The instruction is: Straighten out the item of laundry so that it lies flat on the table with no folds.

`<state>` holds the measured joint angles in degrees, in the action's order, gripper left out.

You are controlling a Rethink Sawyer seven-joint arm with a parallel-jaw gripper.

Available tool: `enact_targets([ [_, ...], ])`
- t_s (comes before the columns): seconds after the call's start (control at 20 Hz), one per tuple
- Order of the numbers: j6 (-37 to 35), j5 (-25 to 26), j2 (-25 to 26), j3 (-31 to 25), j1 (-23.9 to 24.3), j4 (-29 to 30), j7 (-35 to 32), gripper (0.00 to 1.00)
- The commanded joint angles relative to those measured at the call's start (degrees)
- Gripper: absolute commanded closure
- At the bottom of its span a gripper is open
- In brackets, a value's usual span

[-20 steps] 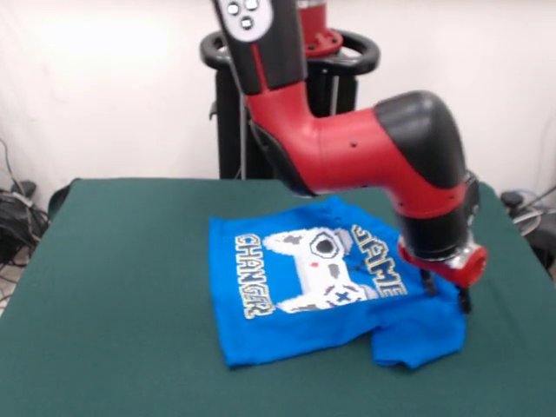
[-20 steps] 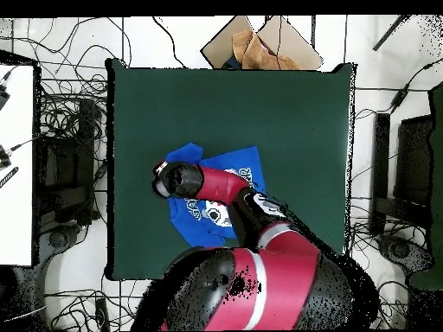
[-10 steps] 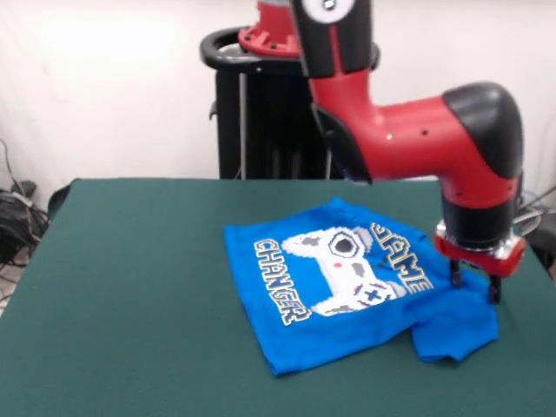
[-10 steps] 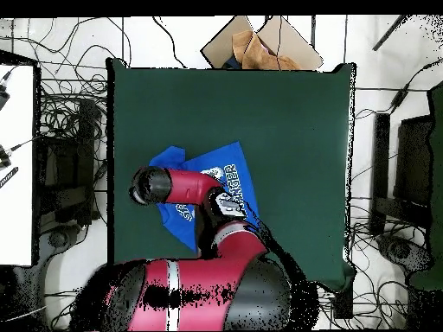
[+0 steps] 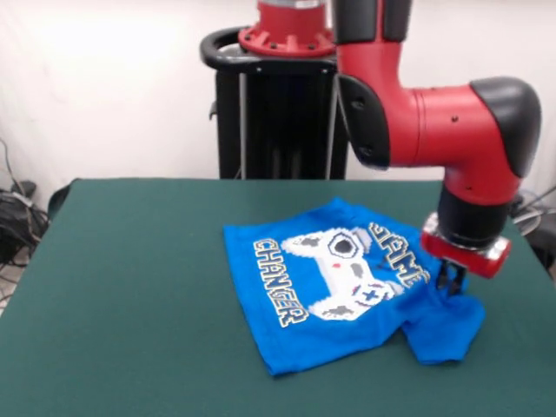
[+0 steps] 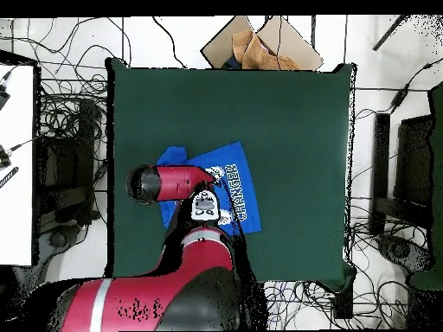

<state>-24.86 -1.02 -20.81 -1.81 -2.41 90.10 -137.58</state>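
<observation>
Dark green felt covers a large table (image 5: 122,287), set before a pale wall, with cables trailing on the floor around it in the overhead view. On the table lies a small bright blue T-shirt (image 5: 321,295), print side up, showing a pixel game controller and the words GAME CHANGER. The body of the shirt is spread fairly flat, but the sleeve (image 5: 447,326) at the picture's right in the front view is bunched and folded.

A red and black robot arm (image 5: 434,122) reaches down over that bunched sleeve. The gripper (image 5: 451,280) is seen just above the cloth, its dark fingers close together; whether fabric is pinched between them cannot be told. In the overhead view the gripper is hidden beneath the arm, and the shirt (image 6: 235,186) is seen near the table's middle.

Compared with half a second ago, the gripper has been raised slightly and brought inward over the sleeve, while the shirt body is unchanged; a second ago the whole shirt lay further to the picture's left.

Risks are judged as follows: if cloth is gripped and lifted, the sleeve could be folded further or the flat body dragged askew. If nothing is gripped, the fold would be left as it is.
</observation>
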Motion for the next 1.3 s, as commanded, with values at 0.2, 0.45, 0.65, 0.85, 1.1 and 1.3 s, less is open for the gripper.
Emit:
enact_targets([
  [0.2, -11.9, 4.6, -3.8, 5.2, 5.5, -6.7, 1.8, 1.00],
  [0.45, -13.2, 5.8, -4.8, 4.3, 6.2, -6.2, 1.1, 1.00],
  [0.65, -12.0, 6.9, -5.4, 3.7, 6.8, -5.0, 0.6, 1.00],
  [0.85, -13.3, 6.7, -7.3, 2.0, 8.3, -3.7, 1.7, 1.00],
  [1.1, -13.8, 5.1, -10.1, -0.7, 9.5, -1.1, 2.1, 1.00],
  [1.3, -12.9, 4.2, -8.5, -3.0, 10.7, -1.7, 2.3, 1.00],
])
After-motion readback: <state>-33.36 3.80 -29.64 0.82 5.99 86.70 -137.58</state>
